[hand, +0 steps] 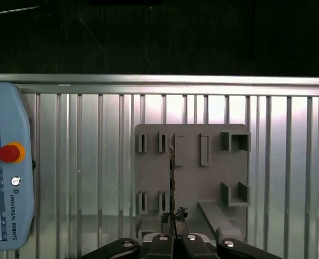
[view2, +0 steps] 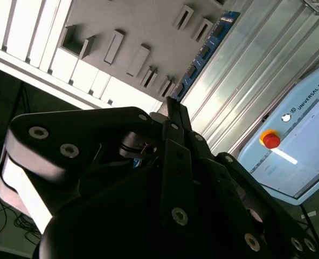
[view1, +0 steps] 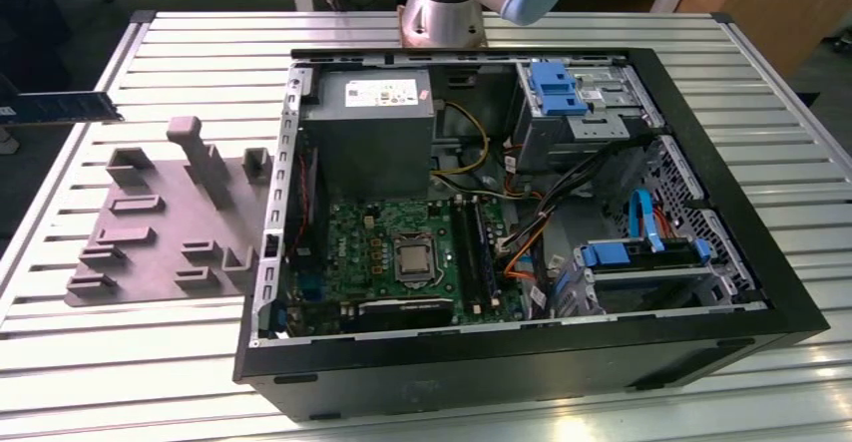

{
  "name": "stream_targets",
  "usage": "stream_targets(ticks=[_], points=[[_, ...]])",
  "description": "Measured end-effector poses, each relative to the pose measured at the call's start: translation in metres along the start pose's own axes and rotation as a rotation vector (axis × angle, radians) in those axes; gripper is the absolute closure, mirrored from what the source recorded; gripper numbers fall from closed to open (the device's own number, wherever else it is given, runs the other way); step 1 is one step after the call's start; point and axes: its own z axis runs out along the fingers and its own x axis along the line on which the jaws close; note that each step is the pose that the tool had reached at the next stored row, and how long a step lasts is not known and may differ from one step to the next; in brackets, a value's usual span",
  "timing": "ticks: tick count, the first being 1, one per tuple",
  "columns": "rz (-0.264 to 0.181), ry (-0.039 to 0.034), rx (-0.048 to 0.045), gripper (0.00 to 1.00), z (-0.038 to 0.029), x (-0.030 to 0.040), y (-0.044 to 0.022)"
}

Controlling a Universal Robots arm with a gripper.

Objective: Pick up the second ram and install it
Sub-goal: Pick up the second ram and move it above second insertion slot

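Note:
The second ram [view1: 60, 108] is a long dark green-blue strip hanging in the air at the exterior view's left edge, beyond the grey fixture plate [view1: 167, 222]. In the first wrist view my gripper [hand: 173, 233] is shut on the ram [hand: 171, 178], which shows edge-on as a thin dark line over the plate [hand: 192, 172]. In the second wrist view the ram [view2: 208, 48] sticks out from between the black fingers [view2: 173, 124] toward the plate [view2: 132, 32]. The open computer case [view1: 745, 292] lies to the exterior view's right, with the green motherboard [view1: 386, 237] and its long black slots [view1: 473, 247].
A grey power-supply box [view1: 366, 123] and blue drive brackets [view1: 557, 88] stand inside the case. A teach pendant with a red button [hand: 9, 152] lies on the slatted metal table [hand: 84, 162] beside the plate. The arm's base [view1: 440, 13] rises behind the case.

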Motion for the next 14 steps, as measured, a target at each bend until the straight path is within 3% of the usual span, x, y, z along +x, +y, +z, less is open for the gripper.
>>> stream_targets(ticks=[10,14], points=[[0.0,0.0001,0.0018,0.89,-0.0117,-0.0004,-0.0003],[0.0,-0.0001,0.0022,0.89,-0.0127,-0.0005,-0.0003]])
